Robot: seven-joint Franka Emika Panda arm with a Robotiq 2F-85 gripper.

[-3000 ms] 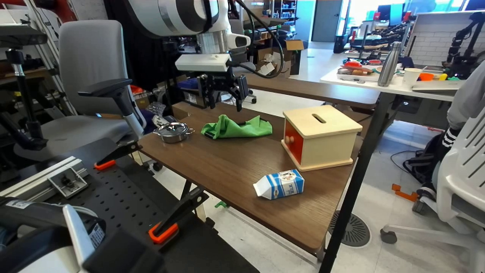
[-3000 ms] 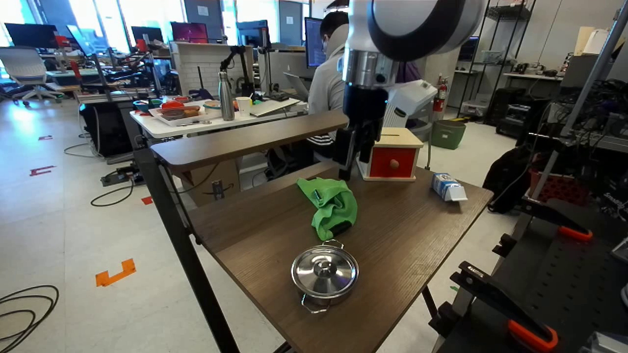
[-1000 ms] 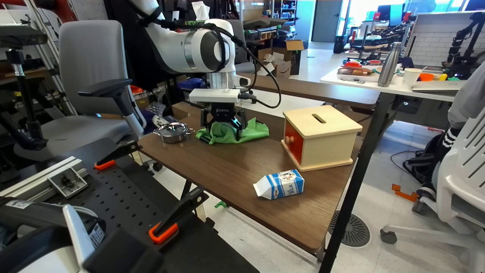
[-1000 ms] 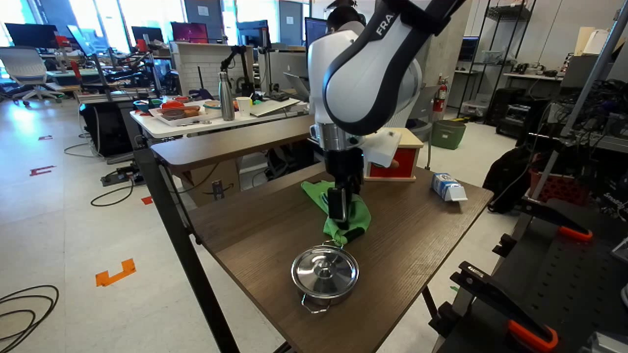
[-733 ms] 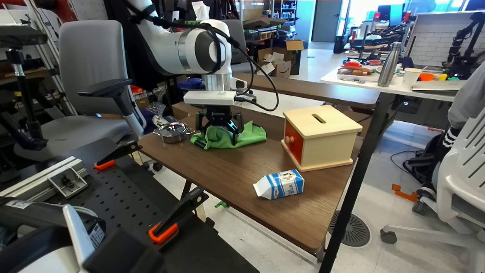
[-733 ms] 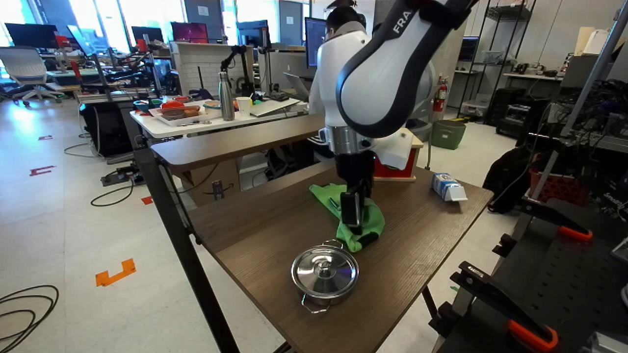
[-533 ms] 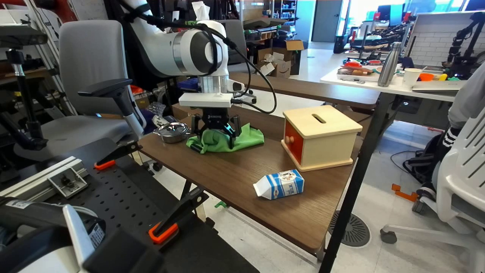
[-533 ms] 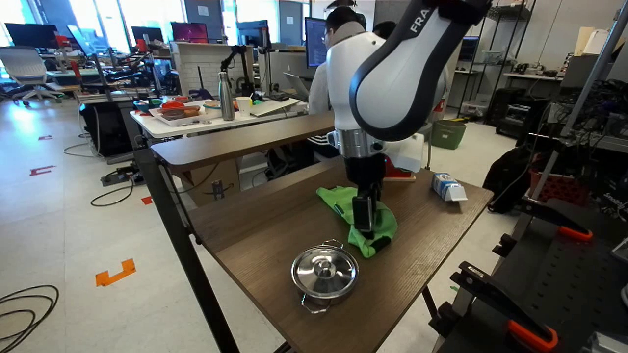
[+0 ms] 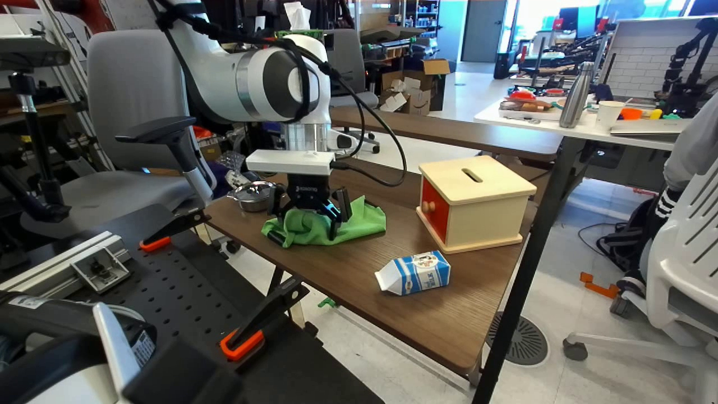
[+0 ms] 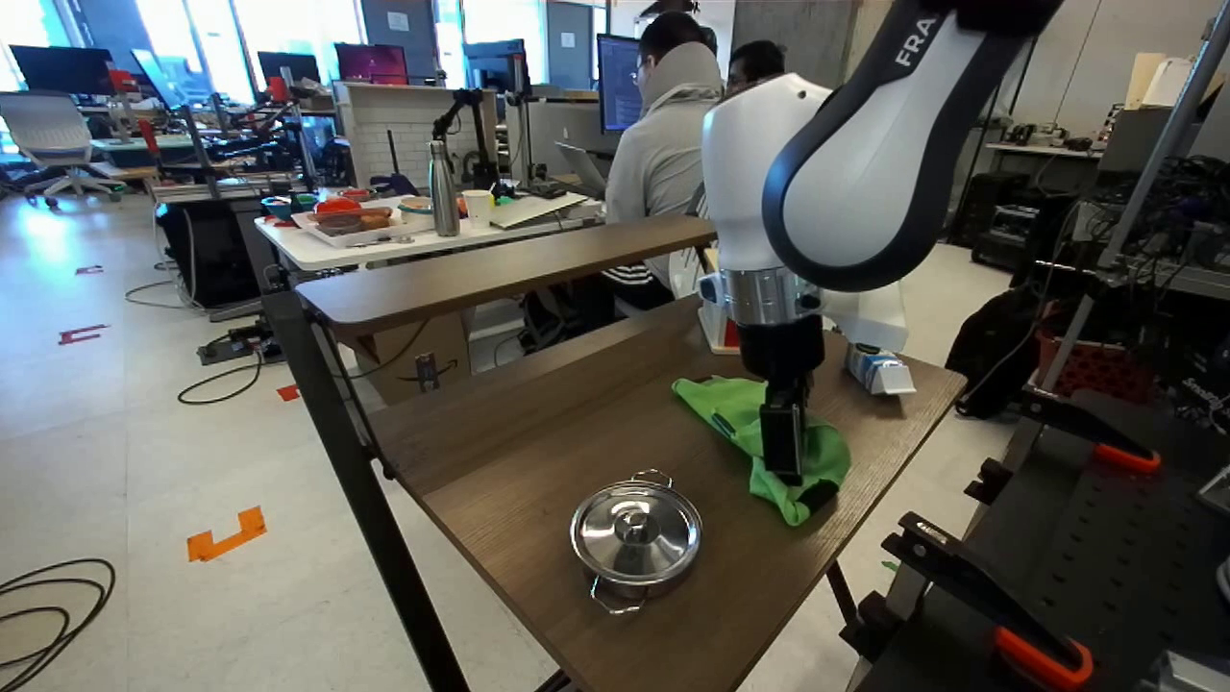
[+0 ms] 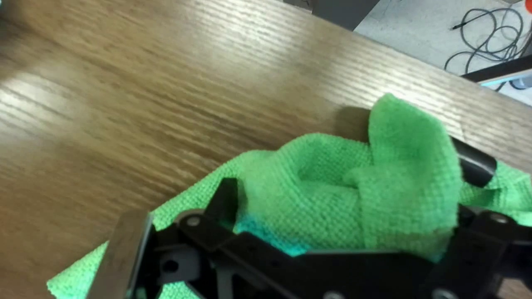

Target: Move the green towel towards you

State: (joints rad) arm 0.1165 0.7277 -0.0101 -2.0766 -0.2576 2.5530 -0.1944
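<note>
The green towel (image 9: 362, 221) lies crumpled on the brown table, close to its edge beside the black bench. It also shows in an exterior view (image 10: 735, 399) and fills the lower wrist view (image 11: 415, 187). Dark pieces show at its ends; a black rounded one (image 11: 476, 162) pokes out from under a fold. My gripper (image 9: 307, 225) is down at the towel, its fingers wide apart, one on each side of a bunched part. The gripper also shows in an exterior view (image 10: 784, 471). The cloth touches the fingers. The fingertips are partly hidden by cloth in the wrist view (image 11: 345, 207).
A lidded metal pot (image 10: 636, 538) stands on the table (image 10: 538, 452) near the towel. A wooden box with a red front (image 9: 482, 207) and a blue milk carton (image 9: 418, 273) lie further along. Orange-tipped clamps (image 9: 241, 343) sit on the black bench (image 9: 185, 303).
The gripper came down onto the towel, fingers around it. Over the last second gripper and towel slid together towards the table edge by the black bench. Pot, box and carton stayed put.
</note>
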